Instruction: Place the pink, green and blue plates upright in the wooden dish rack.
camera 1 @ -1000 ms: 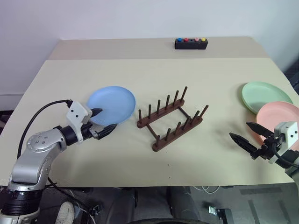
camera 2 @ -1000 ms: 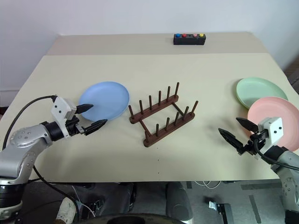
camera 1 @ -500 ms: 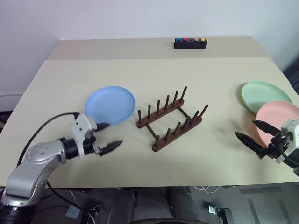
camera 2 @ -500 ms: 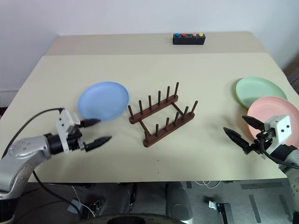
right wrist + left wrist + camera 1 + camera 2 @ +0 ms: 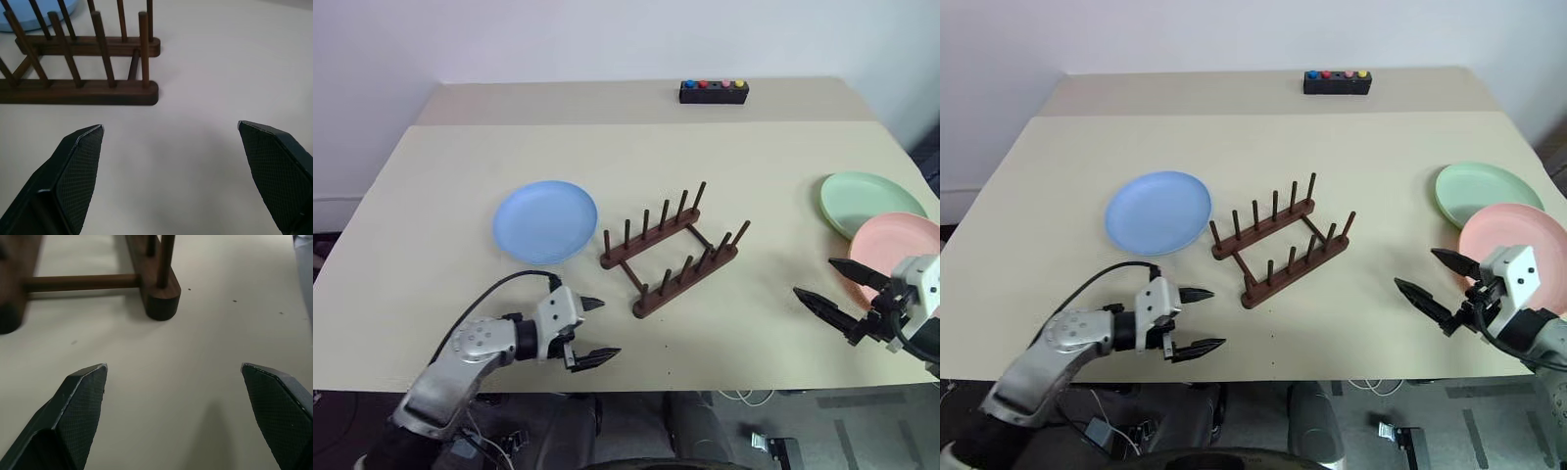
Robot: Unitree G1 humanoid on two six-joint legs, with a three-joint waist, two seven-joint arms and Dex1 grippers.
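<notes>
All three plates lie flat on the worktop point(image 5: 431, 206), blue plate point(image 5: 545, 220) left of the empty wooden dish rack point(image 5: 671, 253), green plate point(image 5: 869, 201) and pink plate point(image 5: 893, 242) right, so the left end effector point(image 5: 589, 333) and right end effector point(image 5: 827, 289) hover spread and empty, ready to grasp.

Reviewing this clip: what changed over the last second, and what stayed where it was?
The left pincer drew back from the blue plate toward the table's near edge and swung right, now facing the near end of the wooden dish rack. It stayed open and took hold of nothing. The right pincer barely shifted, open beside the pink plate. All three plates, including the green plate, and the rack kept their places.
</notes>
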